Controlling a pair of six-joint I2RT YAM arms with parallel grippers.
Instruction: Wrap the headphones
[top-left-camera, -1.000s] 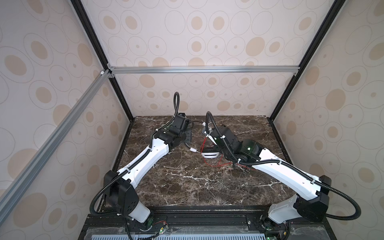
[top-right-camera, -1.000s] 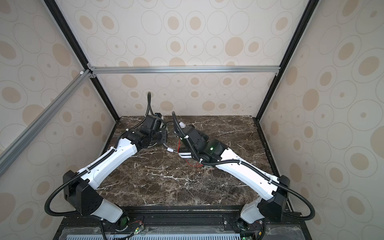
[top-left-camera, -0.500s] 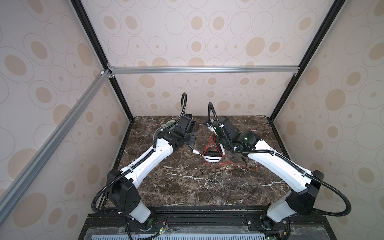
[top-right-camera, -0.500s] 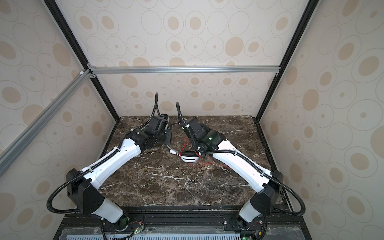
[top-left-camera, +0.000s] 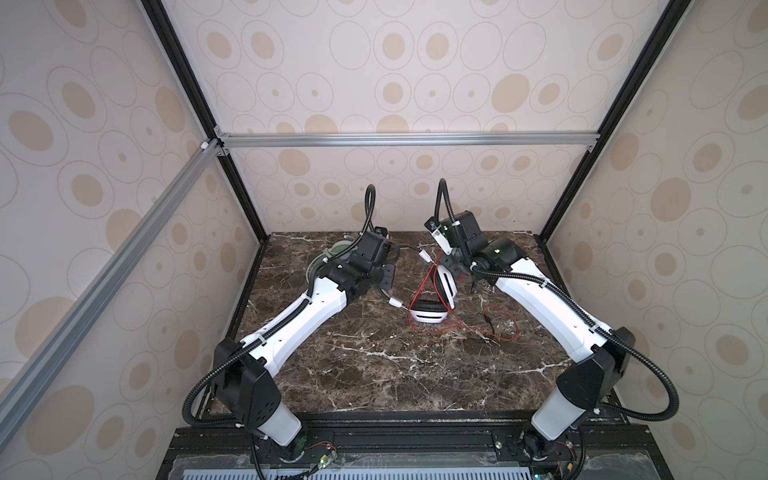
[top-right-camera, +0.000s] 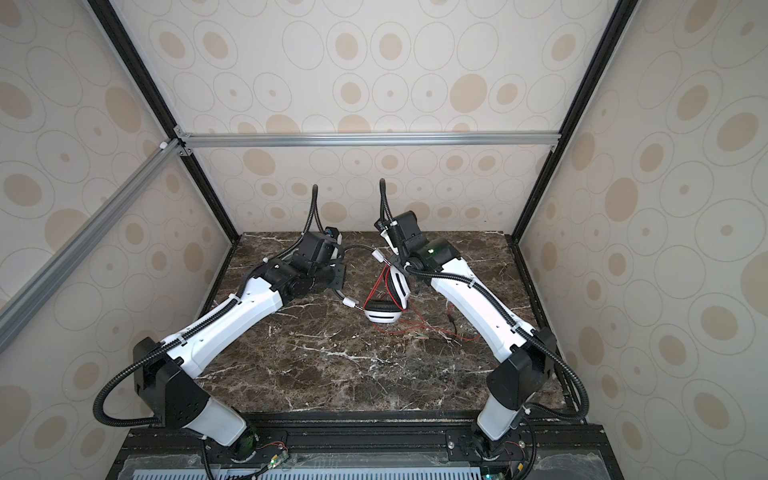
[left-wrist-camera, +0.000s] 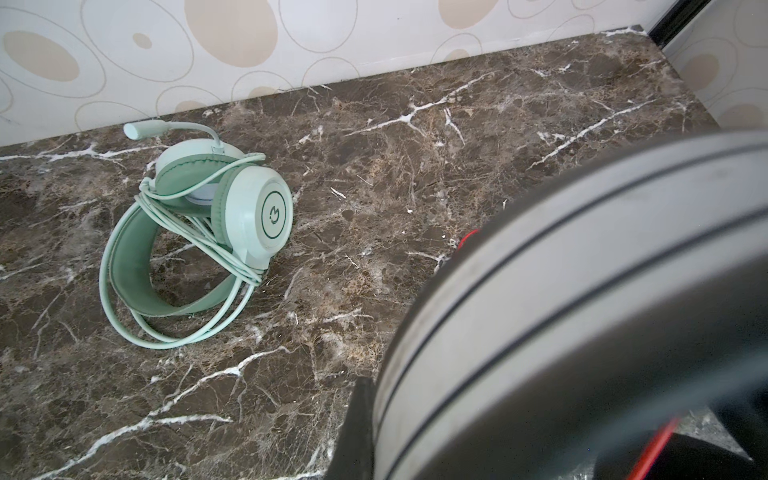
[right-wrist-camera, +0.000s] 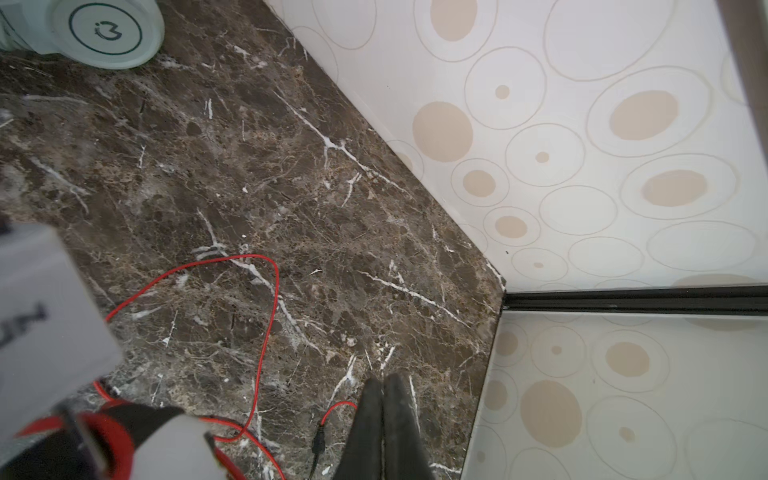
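The white-and-black headphones (top-left-camera: 429, 316) sit mid-table in both top views, one cup flat, the other cup (top-right-camera: 398, 286) on edge. Their thin black headband runs up through my left gripper (top-left-camera: 386, 277), which is shut on it. In the left wrist view the grey band (left-wrist-camera: 582, 291) fills the lower right and hides the jaws. The red cable (top-left-camera: 500, 328) lies loose to the right, and strands rise beside the cup. My right gripper (right-wrist-camera: 384, 384) is shut and holds nothing; the red cable (right-wrist-camera: 266, 316) and its plug (right-wrist-camera: 318, 440) lie beneath it. The mint-green headphones (left-wrist-camera: 199, 232) rest at the back left, cable wound round them.
The dark marble table (top-left-camera: 374, 374) is walled by patterned panels on three sides. The mint-green headphones (top-left-camera: 332, 254) are partly hidden behind my left arm in a top view. A black frame post (right-wrist-camera: 623, 299) marks the back right corner.
My right arm has drawn back from over the middle toward the back right. My left gripper has shifted a little right with the headband. One cup now stands on edge.
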